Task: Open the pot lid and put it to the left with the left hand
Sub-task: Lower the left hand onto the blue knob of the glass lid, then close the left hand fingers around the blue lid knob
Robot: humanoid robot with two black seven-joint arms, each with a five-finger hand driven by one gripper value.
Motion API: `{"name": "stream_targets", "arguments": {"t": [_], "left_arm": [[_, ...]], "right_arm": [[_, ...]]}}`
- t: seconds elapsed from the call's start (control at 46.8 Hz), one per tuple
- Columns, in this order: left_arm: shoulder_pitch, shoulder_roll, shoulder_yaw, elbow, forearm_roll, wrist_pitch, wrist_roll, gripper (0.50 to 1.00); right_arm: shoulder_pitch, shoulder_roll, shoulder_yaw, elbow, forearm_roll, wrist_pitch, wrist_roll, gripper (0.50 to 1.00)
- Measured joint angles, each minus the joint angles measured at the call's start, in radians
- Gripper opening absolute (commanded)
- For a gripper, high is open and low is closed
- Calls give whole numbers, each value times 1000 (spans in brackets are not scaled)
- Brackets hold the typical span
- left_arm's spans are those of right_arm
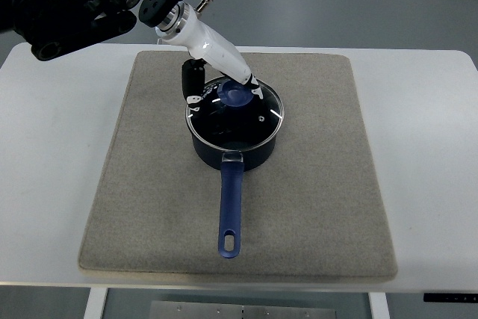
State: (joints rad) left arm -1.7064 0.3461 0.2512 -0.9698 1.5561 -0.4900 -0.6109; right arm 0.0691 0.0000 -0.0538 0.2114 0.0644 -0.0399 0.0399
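Observation:
A dark blue pot stands on the grey mat, with its long blue handle pointing toward the near edge. A glass lid with a blue knob sits on the pot. My left hand reaches in from the upper left and hovers over the lid's far side. Its white fingers are stretched out, with their tips just right of the knob. Its dark thumb hangs by the lid's left rim. The fingers are not closed around the knob. The right arm is out of view.
The grey mat covers most of the white table. The mat has bare room to the left and right of the pot. My left arm's dark forearm crosses the top left corner.

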Motion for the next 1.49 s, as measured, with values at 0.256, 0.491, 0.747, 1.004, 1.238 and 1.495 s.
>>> {"name": "stream_targets", "arguments": {"t": [0.256, 0.491, 0.747, 1.004, 1.238, 1.495], "left_arm": [[4, -1, 5, 2, 6, 38, 0, 990], [11, 1, 3, 6, -4, 39, 0, 992], [19, 5, 2, 20, -10, 40, 0, 992], [25, 2, -1, 25, -11, 40, 0, 992], [25, 2, -3, 26, -13, 43, 0, 992], [22, 2, -3, 29, -13, 45, 0, 990]], "right_arm": [[0, 0, 0, 0, 0, 0, 0, 915], [0, 0, 0, 0, 0, 0, 0, 915], [0, 0, 0, 0, 0, 0, 0, 915], [0, 0, 0, 0, 0, 0, 0, 915], [0, 0, 0, 0, 0, 0, 0, 915], [0, 0, 0, 0, 0, 0, 0, 915]]}}
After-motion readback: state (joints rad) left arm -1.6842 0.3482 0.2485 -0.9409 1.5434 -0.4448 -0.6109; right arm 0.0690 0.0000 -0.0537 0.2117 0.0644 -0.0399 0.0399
